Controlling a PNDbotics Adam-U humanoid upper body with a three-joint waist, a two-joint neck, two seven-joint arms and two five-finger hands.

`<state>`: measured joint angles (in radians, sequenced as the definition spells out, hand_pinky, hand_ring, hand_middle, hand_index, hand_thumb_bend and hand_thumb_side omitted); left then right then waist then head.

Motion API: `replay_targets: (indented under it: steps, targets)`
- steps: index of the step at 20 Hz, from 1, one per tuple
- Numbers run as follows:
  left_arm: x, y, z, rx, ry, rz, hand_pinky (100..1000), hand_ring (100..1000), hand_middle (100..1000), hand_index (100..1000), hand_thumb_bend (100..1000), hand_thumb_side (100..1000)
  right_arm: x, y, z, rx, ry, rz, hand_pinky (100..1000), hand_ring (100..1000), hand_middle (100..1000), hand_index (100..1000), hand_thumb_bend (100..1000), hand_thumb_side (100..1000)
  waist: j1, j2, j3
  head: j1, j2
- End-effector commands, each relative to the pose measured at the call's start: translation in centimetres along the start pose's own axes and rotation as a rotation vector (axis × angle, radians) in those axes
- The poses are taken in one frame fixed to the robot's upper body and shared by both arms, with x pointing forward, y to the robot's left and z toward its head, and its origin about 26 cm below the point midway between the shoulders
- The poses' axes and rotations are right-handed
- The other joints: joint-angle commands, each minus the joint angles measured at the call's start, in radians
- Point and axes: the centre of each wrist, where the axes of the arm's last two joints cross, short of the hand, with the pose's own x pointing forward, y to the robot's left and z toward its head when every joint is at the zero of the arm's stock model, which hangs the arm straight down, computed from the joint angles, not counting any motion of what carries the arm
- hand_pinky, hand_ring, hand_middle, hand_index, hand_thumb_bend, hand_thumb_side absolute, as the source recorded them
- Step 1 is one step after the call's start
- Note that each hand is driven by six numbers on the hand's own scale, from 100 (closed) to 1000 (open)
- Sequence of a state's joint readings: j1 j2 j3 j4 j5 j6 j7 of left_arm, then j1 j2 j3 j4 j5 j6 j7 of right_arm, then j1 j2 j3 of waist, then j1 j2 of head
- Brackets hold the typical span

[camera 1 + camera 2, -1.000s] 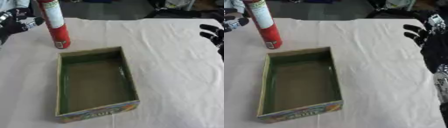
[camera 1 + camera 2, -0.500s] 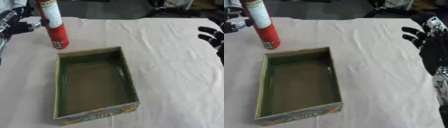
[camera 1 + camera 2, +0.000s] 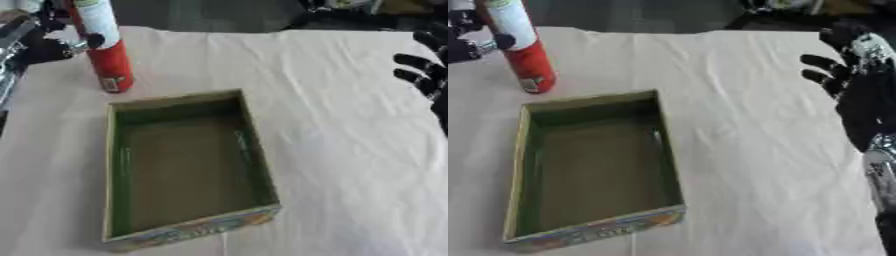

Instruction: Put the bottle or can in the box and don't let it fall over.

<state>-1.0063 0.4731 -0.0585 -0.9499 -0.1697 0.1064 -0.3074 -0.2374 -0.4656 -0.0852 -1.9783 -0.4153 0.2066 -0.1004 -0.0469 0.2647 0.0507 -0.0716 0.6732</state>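
Note:
A tall red can (image 3: 109, 60) with a white upper label stands upright on the cloth, just beyond the box's far left corner. My left hand (image 3: 44, 47) is at its left side, open, and one fingertip (image 3: 91, 40) rests against the can's front left. The open cardboard box (image 3: 259, 165), green inside with a colourful front wall, lies empty in the middle. My right hand (image 3: 831, 75) hovers open at the right edge, fingers spread, well away from the box and the can.
A wrinkled beige cloth (image 3: 341, 150) covers the table. Dark clutter lies beyond the far edge (image 3: 262, 12). My right forearm (image 3: 872, 115) runs down the right side. Bare cloth lies right of the box.
My left hand has come in from the left until a fingertip reaches the can. The can still stands in the same spot. The right hand has barely shifted.

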Motion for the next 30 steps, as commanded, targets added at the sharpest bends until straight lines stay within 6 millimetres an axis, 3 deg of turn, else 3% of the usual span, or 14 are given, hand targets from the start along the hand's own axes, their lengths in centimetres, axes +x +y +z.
replay_targets:
  steps: [1, 30]
  targets:
    - [1.5, 1.5, -0.1, 0.017, -0.036, -0.006, 890, 1000, 1000, 924, 681, 479, 1.0, 0.1, -0.2, 0.014, -0.037, 0.019, 870, 847, 977, 1000, 100, 875, 0.001, -0.012, -0.002, 0.003, -0.017]
    - [4.3, 2.2, -1.6, 0.224, -0.093, 0.041, 865, 1000, 1000, 890, 654, 472, 1.6, 0.8, -1.0, 0.048, -0.068, 0.018, 872, 847, 977, 1000, 100, 891, 0.005, 0.049, -0.042, 0.027, -0.109]
